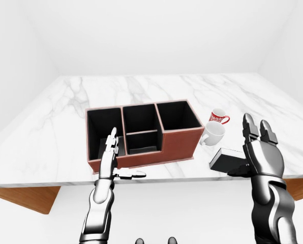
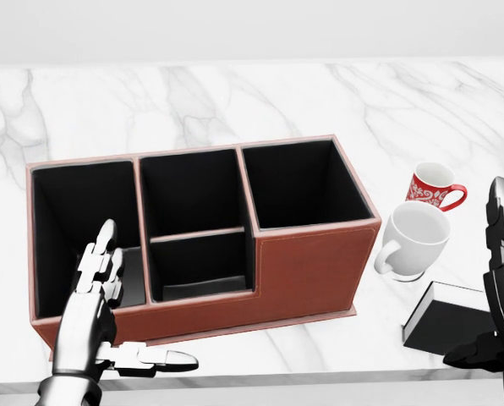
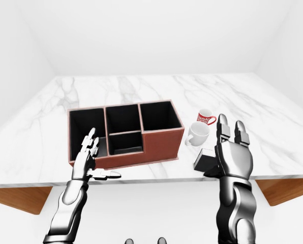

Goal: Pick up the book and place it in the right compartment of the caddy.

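Note:
The black book with a white page edge lies flat on the marble counter, at the lower right of the head view. My right hand stands open just right of it, fingers pointing up and thumb by the book's lower right corner, not closed on it. The brown caddy with black insides sits in the middle; its right compartment holds nothing. My left hand is open at the caddy's lower left corner, thumb stretched out to the right, holding nothing.
A white mug stands between the caddy and the book, with a red patterned mug just above it. The counter's near edge runs right below the caddy and the book. White walls surround the counter.

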Motion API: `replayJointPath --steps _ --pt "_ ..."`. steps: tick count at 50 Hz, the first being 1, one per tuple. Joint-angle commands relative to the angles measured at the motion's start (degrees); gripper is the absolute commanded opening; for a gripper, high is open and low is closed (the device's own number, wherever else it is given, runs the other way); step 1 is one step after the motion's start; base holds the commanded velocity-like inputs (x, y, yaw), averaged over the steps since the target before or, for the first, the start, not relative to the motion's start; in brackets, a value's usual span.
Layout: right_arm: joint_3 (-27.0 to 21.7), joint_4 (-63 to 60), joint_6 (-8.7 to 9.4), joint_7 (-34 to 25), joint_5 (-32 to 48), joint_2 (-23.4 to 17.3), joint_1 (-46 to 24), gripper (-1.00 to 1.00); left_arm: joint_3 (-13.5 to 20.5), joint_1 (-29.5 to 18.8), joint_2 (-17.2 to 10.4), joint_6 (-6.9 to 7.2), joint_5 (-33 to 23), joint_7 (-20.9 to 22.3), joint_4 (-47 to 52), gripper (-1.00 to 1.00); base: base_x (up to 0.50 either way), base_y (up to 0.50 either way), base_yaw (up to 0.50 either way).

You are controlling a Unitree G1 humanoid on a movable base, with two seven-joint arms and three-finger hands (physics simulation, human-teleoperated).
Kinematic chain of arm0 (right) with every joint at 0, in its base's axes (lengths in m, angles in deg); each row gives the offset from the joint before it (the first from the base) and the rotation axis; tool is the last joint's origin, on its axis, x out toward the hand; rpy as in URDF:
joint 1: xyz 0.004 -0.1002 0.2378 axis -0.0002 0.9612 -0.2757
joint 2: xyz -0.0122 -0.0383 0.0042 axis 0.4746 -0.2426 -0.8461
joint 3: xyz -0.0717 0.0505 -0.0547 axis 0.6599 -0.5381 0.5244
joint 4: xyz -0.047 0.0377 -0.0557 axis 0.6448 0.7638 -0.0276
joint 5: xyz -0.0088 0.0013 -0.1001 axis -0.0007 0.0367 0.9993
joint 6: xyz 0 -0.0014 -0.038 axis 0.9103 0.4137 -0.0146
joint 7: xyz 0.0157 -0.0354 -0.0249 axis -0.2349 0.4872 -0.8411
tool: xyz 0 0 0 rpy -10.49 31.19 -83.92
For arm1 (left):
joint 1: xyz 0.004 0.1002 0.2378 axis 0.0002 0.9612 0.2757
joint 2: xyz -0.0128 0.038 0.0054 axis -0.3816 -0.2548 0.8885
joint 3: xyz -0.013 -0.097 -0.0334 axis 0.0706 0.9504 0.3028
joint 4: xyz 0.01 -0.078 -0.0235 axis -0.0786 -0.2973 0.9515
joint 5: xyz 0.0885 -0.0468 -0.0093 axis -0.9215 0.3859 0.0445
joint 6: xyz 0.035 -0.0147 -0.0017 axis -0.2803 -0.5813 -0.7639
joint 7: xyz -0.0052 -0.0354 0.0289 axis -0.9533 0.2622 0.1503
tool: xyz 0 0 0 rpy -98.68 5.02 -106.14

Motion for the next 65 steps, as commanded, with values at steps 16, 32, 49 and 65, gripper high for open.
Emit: replayJointPath --steps 16,32,49,65 --pt "5.6 21.3 0.0 10.4 -1.6 -6.4 -11.5 1.0 0.6 -1.0 -0.2 -0.82 0.6 0.3 -2.3 1.0 0.0 0.0 0.0" --pt "6.5 36.1 0.0 20.1 -6.9 -8.7 -12.3 1.0 0.4 -0.9 -0.2 -1.79 0.4 0.2 -3.5 1.0 0.0 0.0 0.0" --pt "7.9 49.9 -0.76 25.0 -11.2 -11.0 -15.2 1.0 0.1 -0.2 0.0 -1.79 0.0 0.0 -2.2 1.0 0.0 0.0 0.0" --pt "8.6 59.8 -3.76 27.0 -16.8 -12.4 -16.5 -0.07 0.3 -0.5 -0.1 -1.79 -0.1 -0.1 -2.1 1.0 0.0 0.0 0.0"
